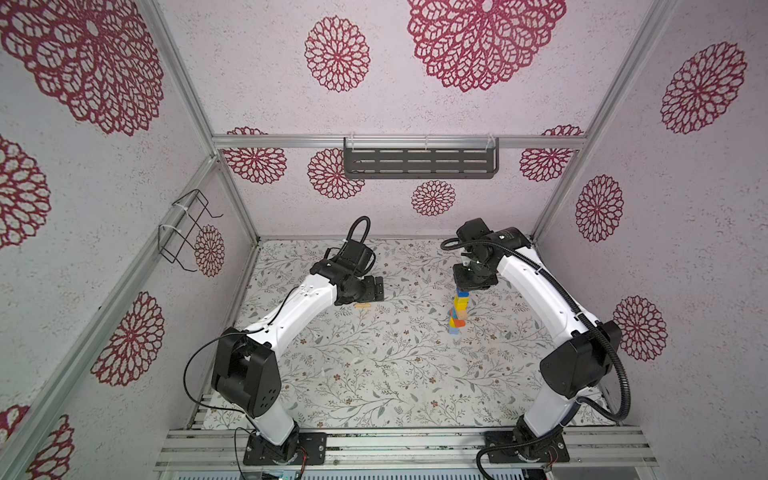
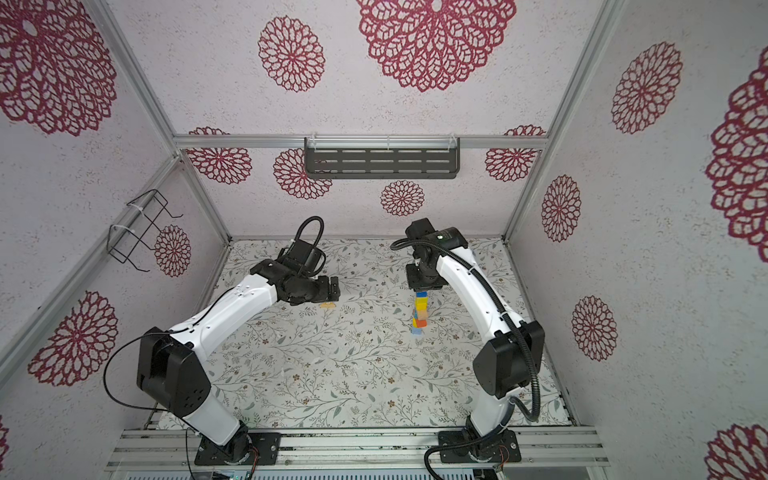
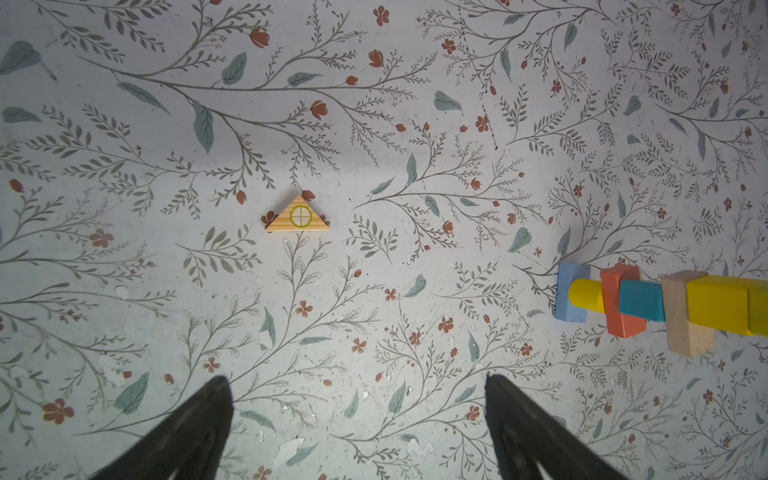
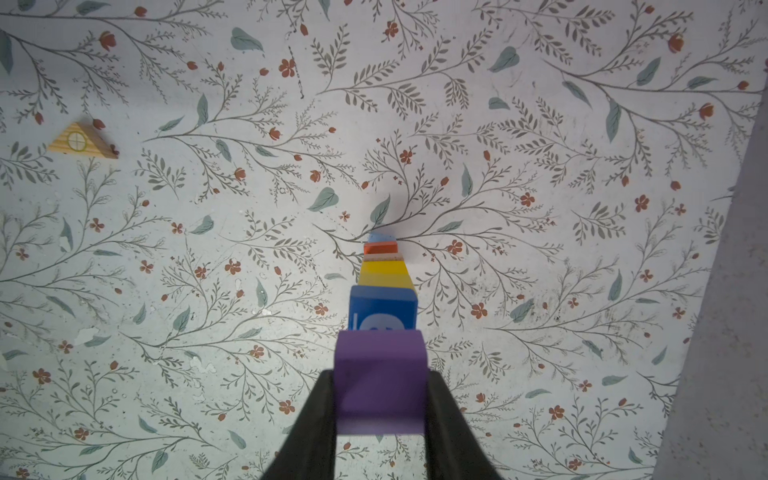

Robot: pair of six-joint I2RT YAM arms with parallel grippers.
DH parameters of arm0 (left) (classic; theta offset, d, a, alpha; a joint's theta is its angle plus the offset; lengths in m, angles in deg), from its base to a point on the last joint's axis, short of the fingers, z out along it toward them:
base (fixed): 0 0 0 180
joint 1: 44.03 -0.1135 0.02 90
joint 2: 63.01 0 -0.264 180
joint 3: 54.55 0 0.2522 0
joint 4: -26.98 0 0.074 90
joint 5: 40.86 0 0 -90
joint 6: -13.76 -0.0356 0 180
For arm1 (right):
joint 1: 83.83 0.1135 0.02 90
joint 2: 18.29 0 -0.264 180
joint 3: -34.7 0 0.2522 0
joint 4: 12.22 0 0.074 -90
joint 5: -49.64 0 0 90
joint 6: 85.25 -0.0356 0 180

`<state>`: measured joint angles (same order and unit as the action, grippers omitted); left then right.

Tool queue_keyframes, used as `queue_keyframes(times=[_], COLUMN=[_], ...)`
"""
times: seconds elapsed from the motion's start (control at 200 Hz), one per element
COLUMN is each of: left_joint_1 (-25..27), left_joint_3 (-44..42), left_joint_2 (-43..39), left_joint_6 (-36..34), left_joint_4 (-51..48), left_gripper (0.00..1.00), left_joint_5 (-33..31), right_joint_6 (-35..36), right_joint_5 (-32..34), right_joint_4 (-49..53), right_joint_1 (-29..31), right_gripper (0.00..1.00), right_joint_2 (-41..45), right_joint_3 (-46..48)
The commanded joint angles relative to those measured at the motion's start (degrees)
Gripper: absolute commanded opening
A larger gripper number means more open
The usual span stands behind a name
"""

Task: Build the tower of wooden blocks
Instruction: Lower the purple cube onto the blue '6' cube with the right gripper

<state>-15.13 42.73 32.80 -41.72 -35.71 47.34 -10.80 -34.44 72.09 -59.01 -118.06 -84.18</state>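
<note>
right hand (image 4: 380, 376), clamped on the purple block (image 4: 380, 353), should settle it square on the blue cube (image 4: 382, 305) topping the tower (image 1: 458, 311), then open slowly; left hand (image 3: 357, 378) hangs wide.

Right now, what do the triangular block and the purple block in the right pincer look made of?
Triangular block: unpainted wood, grain lines visible, printed green window. Purple block: probably wood under opaque matte paint; no grain shows, so unsure.

The narrow multicoloured wood block tower (image 1: 459, 306) stands upright: light blue base, yellow cylinder, orange, teal, tan, yellow, blue cube topmost. A purple wooden cube (image 4: 380, 395) sits right over it, pinched in my right gripper (image 4: 380, 374).
</note>
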Motion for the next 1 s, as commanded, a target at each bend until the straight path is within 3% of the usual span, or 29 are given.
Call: queue_keyframes(times=[0.0,0.996], left_joint_1=[0.5,0.5], left_joint_3=[1.3,1.3], left_joint_2=[0.6,1.2], left_joint_6=[0.2,-0.7], left_joint_4=[-0.3,-0.6], left_gripper=[0.97,0.97], left_joint_5=[-0.1,-0.6], right_joint_6=[0.6,0.7], right_joint_5=[-0.3,-1.2], right_joint_4=[-0.1,-1.0], right_joint_1=[-0.4,-0.9], right_gripper=[0.28,0.29], right_joint_2=[1.9,0.3], right_joint_3=[-0.7,-0.5])
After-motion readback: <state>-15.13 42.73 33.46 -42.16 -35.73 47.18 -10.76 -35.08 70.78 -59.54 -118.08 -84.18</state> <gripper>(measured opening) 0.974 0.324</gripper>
